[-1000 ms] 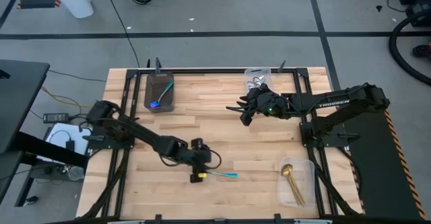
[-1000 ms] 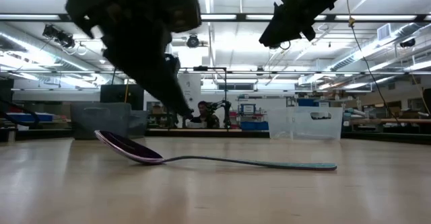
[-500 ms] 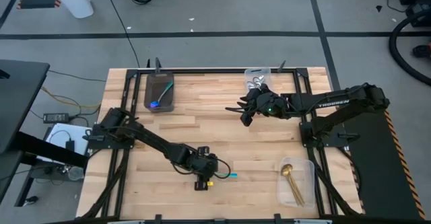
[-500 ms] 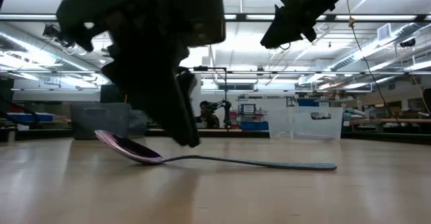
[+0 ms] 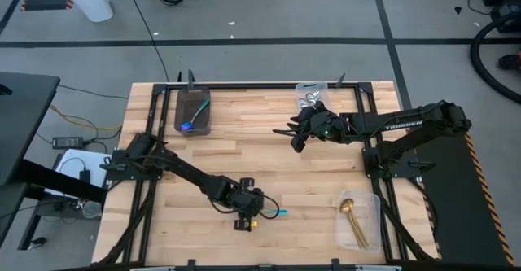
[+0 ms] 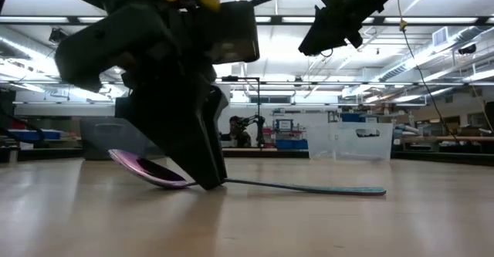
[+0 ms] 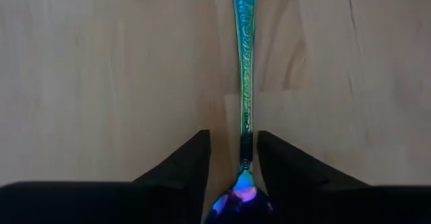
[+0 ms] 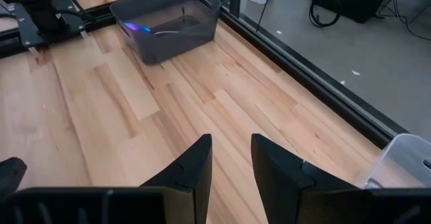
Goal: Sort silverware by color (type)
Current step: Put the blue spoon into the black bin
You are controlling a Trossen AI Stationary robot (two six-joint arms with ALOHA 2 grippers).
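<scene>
While the teal-handled spoon [image 7: 244,83] lies flat on the bare desk [image 5: 309,181], near its front edge, the left hand [image 7: 234,160] is down over it, one finger on each side of the neck where handle meets purple bowl. The fingers [image 6: 202,153] reach the wood and are not yet pinching; a sliver of gap shows either side of the stem. To do this well, I'd say close squarely across that narrow neck, keep the tips low so the slim metal doesn't skate out, then lift straight before swinging away. Its likely home is the dark bin [image 5: 193,111] at the far left, where a teal handle already rests. The gold spoons [image 5: 352,218] sit in the clear bin at front right. The right hand [image 5: 295,137] hovers mid-desk, fingers spread and holding nothing.
</scene>
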